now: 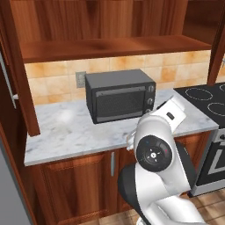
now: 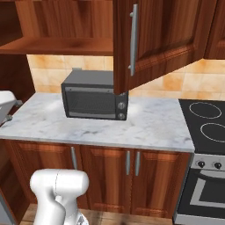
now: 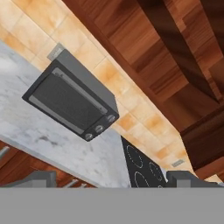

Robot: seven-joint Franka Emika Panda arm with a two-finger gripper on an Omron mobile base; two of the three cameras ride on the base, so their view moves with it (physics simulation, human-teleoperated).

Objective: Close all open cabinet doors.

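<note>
toaster oven (image 3: pixel 72 101) on marble counter (image 3: pixel 30 127), beside stove (image 3: pixel 142 168)

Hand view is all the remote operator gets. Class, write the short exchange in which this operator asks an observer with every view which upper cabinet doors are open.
Operator: I see the undersides of the cabinets and dark wooden edges. Is an upper door open?
Observer: Yes. In the right base view, one cabinet door is swung out over the counter, with its long silver handle towards the camera.
Operator: Is there another?
Observer: The left base view shows what looks like a second door, edge-on, standing out over the counter's left end.
</note>
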